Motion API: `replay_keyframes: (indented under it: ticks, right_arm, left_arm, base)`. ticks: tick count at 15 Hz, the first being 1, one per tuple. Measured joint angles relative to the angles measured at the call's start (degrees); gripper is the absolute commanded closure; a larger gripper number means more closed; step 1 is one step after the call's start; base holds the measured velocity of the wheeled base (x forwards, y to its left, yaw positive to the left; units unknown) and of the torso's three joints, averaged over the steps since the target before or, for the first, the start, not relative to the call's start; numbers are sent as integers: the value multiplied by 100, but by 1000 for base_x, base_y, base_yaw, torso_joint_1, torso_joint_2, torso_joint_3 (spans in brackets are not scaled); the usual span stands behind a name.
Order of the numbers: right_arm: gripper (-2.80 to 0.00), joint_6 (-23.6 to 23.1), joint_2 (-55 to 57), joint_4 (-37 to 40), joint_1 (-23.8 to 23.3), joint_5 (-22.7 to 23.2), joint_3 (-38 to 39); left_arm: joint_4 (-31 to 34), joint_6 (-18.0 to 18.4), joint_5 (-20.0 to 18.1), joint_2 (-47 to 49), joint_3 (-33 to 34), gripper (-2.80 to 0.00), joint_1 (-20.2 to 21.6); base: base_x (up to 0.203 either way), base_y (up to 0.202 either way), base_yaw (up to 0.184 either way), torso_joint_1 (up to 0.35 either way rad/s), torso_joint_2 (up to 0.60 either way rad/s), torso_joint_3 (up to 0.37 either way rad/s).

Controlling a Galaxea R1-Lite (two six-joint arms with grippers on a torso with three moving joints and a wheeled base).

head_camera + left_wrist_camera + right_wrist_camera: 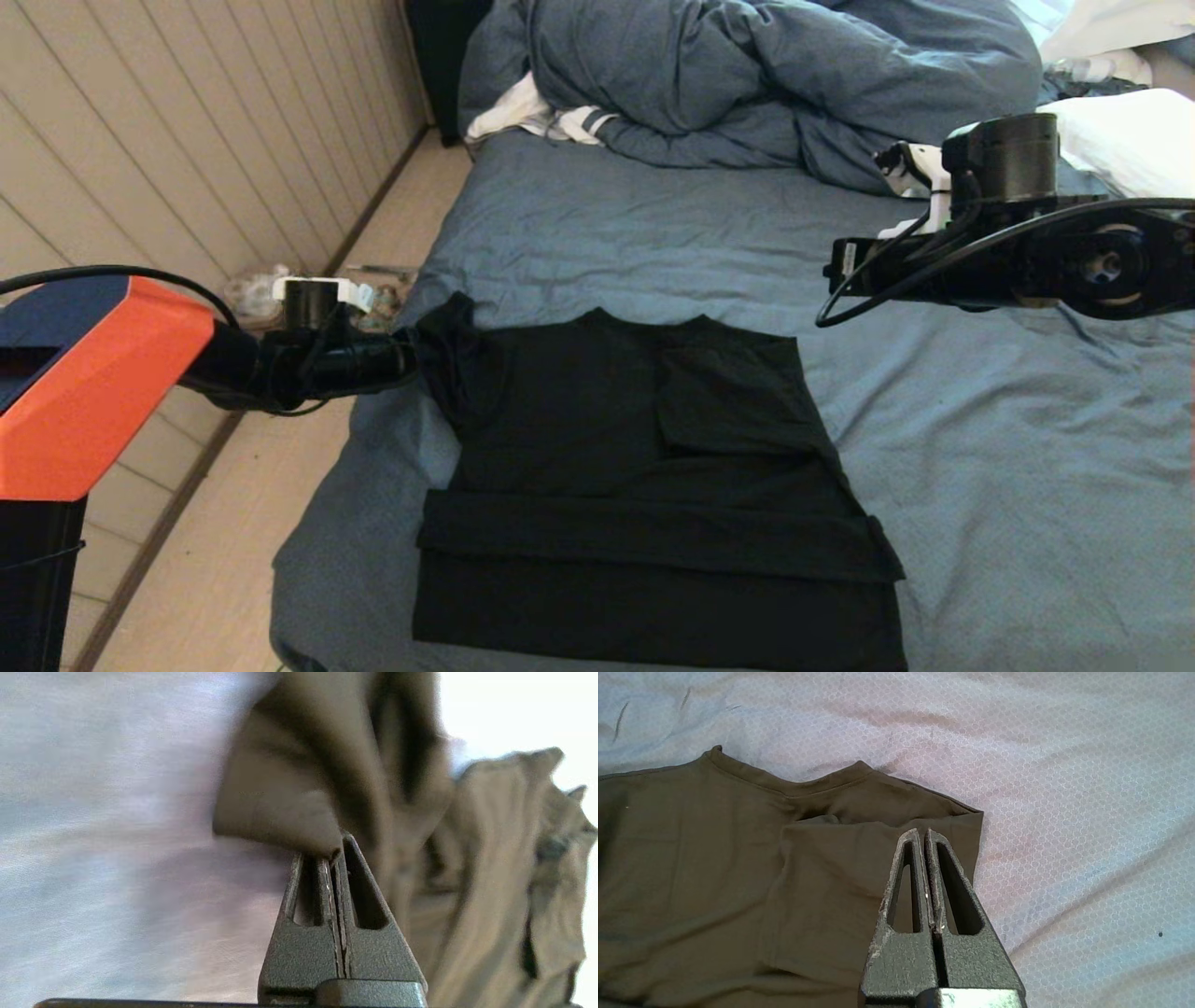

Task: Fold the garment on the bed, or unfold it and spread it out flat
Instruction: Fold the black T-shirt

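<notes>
The black T-shirt (644,485) lies on the blue-grey bed sheet (1008,467), collar toward the far side, its right sleeve folded in over the chest and a fold across the lower body. My left gripper (418,353) is shut on the T-shirt's left sleeve (280,812) and holds it lifted off the sheet at the shirt's left shoulder. My right gripper (923,833) is shut and holds nothing. It hovers above the T-shirt (738,868) near its folded-in right sleeve. The white text is hidden.
A bunched blue-grey duvet (747,75) and a white-and-striped cloth (532,117) lie at the head of the bed. A white pillow (1120,140) sits far right. The bed's left edge drops to a wooden floor (215,560) beside a panelled wall.
</notes>
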Motion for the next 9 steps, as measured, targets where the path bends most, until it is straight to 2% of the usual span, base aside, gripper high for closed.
replay_keyframes:
  ticks: [3,5,9]
  right_arm:
    - [0,-2,-2,2,-10,0,-4]
    - [0,0,-2,2,5,4,-6]
    - [0,0,-52,5,-13,2,0]
  left_arm:
    - [-20,-3,85,-62,87,0,-21]
    - [-74,27,341,-237,331,0,-15]
    - [-83,336,733,-825,736,0,52]
  base:
    - [0,0,0,0,0,0]
    - [0,0,0,0,0,0]
    - [0,0,0,0,0,0]
